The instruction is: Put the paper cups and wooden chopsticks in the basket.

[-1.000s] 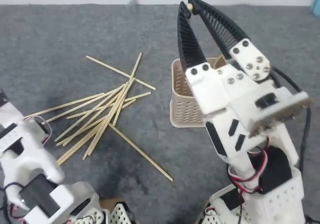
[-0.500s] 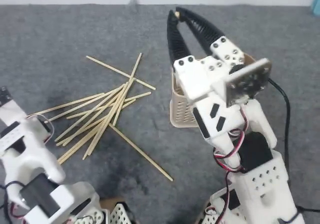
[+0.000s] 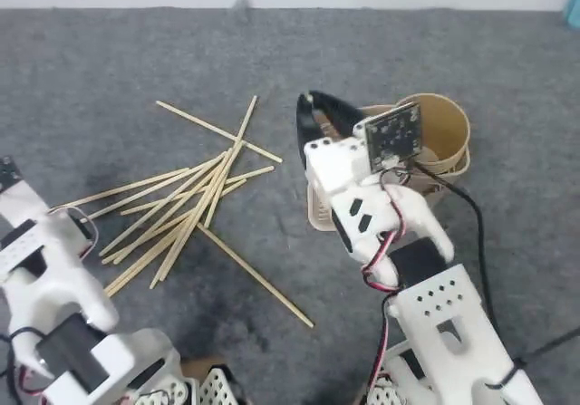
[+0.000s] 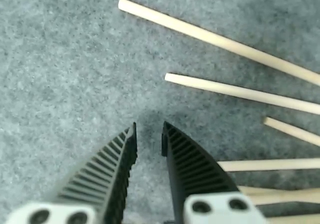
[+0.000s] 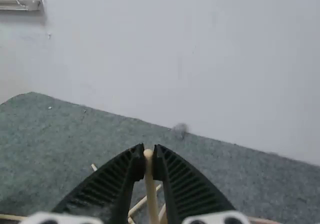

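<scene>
We see a grey carpeted desk [image 3: 109, 61] with two white arms at its near edge. The right arm [image 3: 372, 215] leans far over the middle of the desk, and the left arm [image 3: 54, 305] sits low at the near left corner. A beige slotted basket [image 3: 326, 207] stands right of centre, partly hidden under the right arm. A brown paper cup [image 3: 446, 129] stands upright at the basket's right end; we cannot tell whether it is inside or just beside it. A loose pile of wooden chopsticks [image 3: 181, 210] lies crossed on the desk left of the basket. The right tool [image 5: 148, 151] is above the basket's far left corner, clenched on a single chopstick [image 5: 150, 184]. The left tool [image 4: 148, 129] is released, its jaws slightly apart just over bare carpet, near several chopstick ends [image 4: 225, 41].
</scene>
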You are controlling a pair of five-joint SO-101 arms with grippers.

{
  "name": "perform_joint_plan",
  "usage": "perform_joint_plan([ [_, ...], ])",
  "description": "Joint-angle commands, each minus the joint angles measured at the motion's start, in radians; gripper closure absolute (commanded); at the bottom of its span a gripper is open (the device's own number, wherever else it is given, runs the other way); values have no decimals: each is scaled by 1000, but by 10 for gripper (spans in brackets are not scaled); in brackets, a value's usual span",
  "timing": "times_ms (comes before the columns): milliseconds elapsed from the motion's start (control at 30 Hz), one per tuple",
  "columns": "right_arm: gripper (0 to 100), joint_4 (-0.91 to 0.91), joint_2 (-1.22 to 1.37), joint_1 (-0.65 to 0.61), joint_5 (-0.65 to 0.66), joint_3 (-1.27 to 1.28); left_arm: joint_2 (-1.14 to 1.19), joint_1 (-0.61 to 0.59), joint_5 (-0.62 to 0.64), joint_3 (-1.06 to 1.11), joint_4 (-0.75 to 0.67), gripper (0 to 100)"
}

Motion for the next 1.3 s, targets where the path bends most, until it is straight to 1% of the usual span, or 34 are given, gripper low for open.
perform_joint_plan([
  [0,964,-10,-76,-30,-25,-3,-15,6,-9,-22,2,921],
  [100,866,41,-104,-35,-21,-3,-15,6,-9,-22,2,921],
  [167,832,56,-127,-36,-26,-3,-15,6,-9,-22,2,921],
  [367,841,70,-302,-35,-26,-8,-15,6,-9,-22,2,921],
  [400,840,93,-354,-33,-26,-18,-15,6,-9,-22,2,921],
  [500,839,246,-519,-45,-28,-69,-15,6,-9,-22,2,921],
  [600,839,351,-625,-159,-18,-114,-15,6,-9,-22,2,921],
  [700,839,421,-634,-251,-23,-141,-15,6,-9,-22,2,921],
  [833,840,446,-544,-390,-26,-127,-15,5,-9,-22,2,921],
  [967,842,452,-355,-490,-18,-107,-15,-26,-2,-25,0,921],
  [1067,842,437,-188,-507,-23,-115,-15,-29,0,-27,0,921],
  [1167,842,351,-33,-509,-32,-124,-12,-32,11,-36,2,921],
  [1200,842,312,16,-507,-57,-126,-12,-34,29,-36,2,921],
  [1267,842,217,111,-504,-150,-126,-12,-44,64,-39,0,921],
])
